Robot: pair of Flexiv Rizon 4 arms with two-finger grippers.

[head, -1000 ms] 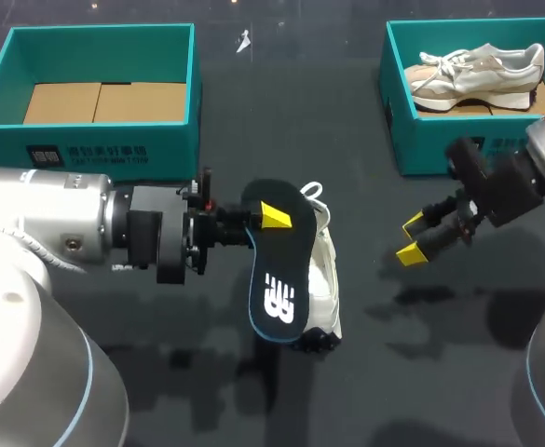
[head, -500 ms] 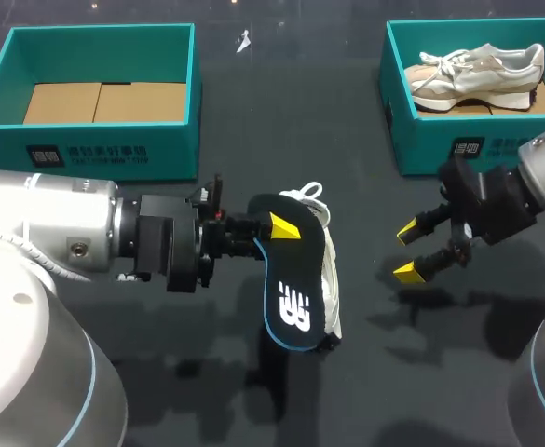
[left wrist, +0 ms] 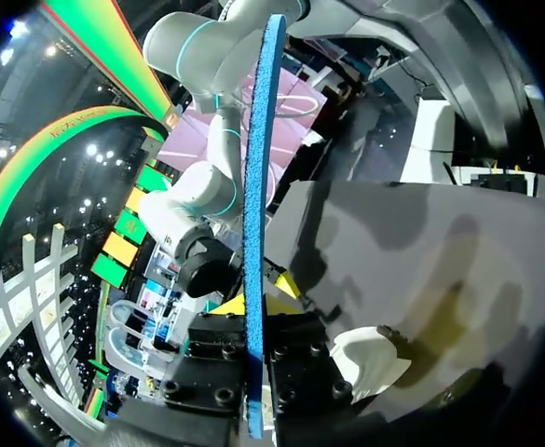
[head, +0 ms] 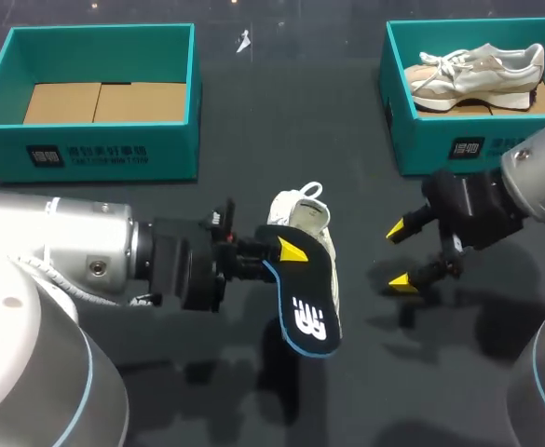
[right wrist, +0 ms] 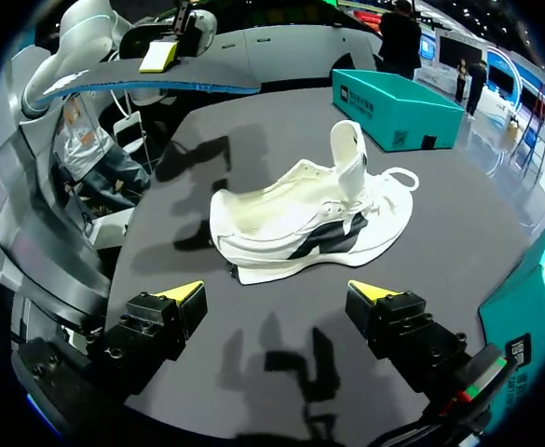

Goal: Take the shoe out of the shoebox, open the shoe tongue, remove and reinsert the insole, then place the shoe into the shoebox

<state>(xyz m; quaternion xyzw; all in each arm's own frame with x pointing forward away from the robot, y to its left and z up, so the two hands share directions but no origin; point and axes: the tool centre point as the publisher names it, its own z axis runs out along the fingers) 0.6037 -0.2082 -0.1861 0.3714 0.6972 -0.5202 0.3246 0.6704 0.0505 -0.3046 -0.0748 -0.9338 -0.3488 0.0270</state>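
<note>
Near the middle of the table (head: 253, 112), the white shoe (head: 302, 216) stands on its sole with its tongue (right wrist: 349, 149) raised upright. From above, its heel part is hidden beneath the insole (head: 306, 300).

That insole, black with a blue rim, is clamped at one end by the left jaws, which close on it from both faces. One yellow fingertip (head: 293, 250) lies on its upper face. The left arm (head: 76, 256) comes in from the left side. Along the left wrist's line of sight the insole (left wrist: 253, 214) shows edge on as a thin blue strip running straight out ahead from between the fingers, with a part of the white shoe (left wrist: 370, 358) beside them on the table. Seen from the right wrist, the insole (right wrist: 160, 88) hangs flat in the air beyond the white shoe (right wrist: 309, 219), raised off the table and apart from it.

On the right arm (head: 533, 182), the right jaws stand wide and hold nothing. Their yellow fingertips (right wrist: 183, 293) are spread apart well above the table, and the shoe lies ahead of them, not between them.

At the far left stands the left shoebox (head: 95, 149), teal with a cardboard floor. At the far right the right shoebox (head: 440, 144) holds a beige shoe (head: 482, 70) lying inside it.
</note>
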